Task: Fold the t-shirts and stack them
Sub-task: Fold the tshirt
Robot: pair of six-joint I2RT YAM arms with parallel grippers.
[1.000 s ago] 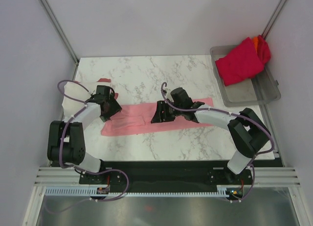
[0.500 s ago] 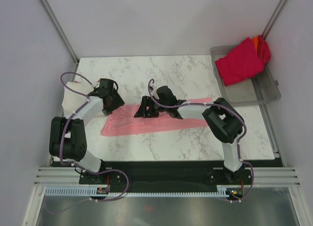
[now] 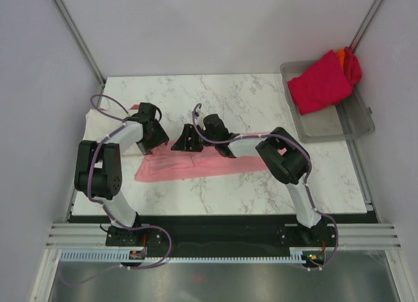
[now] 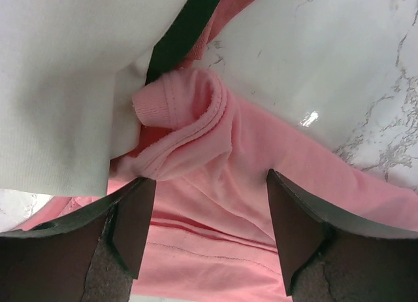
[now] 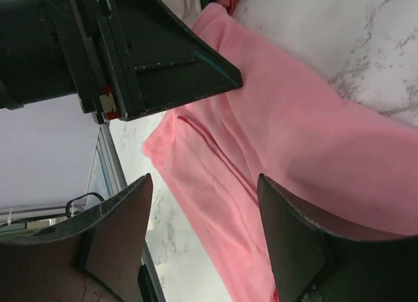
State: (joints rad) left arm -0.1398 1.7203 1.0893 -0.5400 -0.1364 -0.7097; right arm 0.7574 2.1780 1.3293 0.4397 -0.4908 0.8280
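The pink shirt [image 3: 202, 166] lies in a long strip across the table [image 3: 261, 96], and with my left gripper [image 4: 209, 191] and right gripper [image 5: 204, 184] both spread wide and empty above its bunched left end, I'd flatten that lump, then pinch both corners evenly before folding.

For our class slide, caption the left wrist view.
Open left gripper above a bunched pink t-shirt beside cream-white cloth on marble table.
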